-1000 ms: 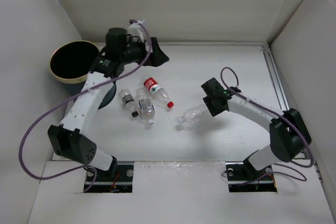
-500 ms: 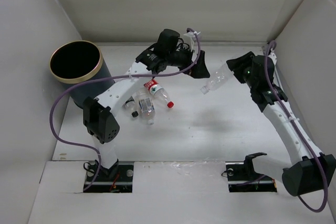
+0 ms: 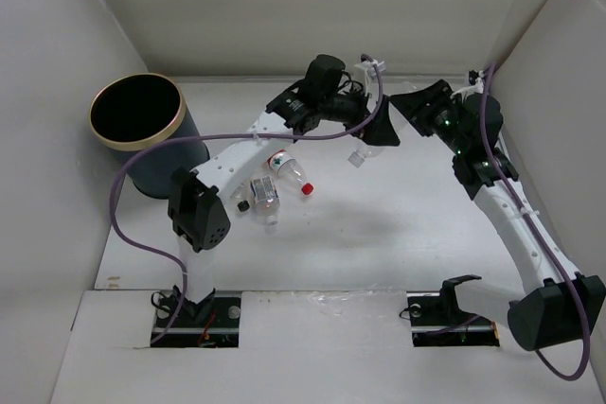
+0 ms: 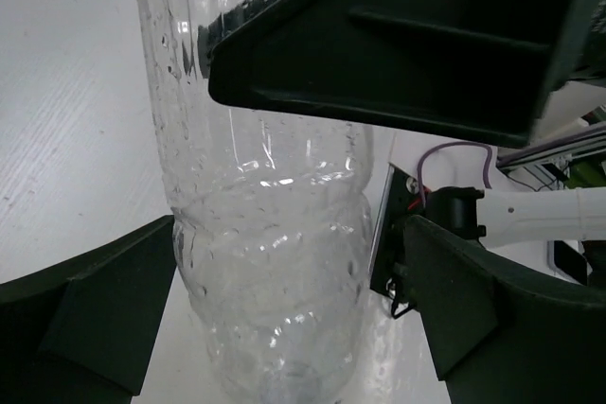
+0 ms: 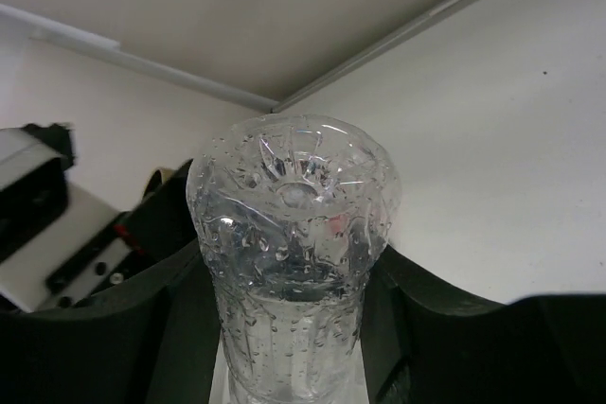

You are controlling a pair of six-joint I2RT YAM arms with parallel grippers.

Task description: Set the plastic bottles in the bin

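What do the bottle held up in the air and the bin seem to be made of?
The bottle: thin clear plastic, glossy. You can see straight through it, the wall has moulded ribs, and droplets cling to it. The bin: a smooth dark navy wall, a shiny gold rim and a black inside. It could be painted metal or hard plastic; the look leaves that open.

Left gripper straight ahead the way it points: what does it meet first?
The bottle in the right gripper; it sits between the left gripper's open fingers, though how deep is unclear.

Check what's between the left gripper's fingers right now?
A clear bottle, gripped by the right gripper; the left gripper stands open around it. Left wrist view shows it.
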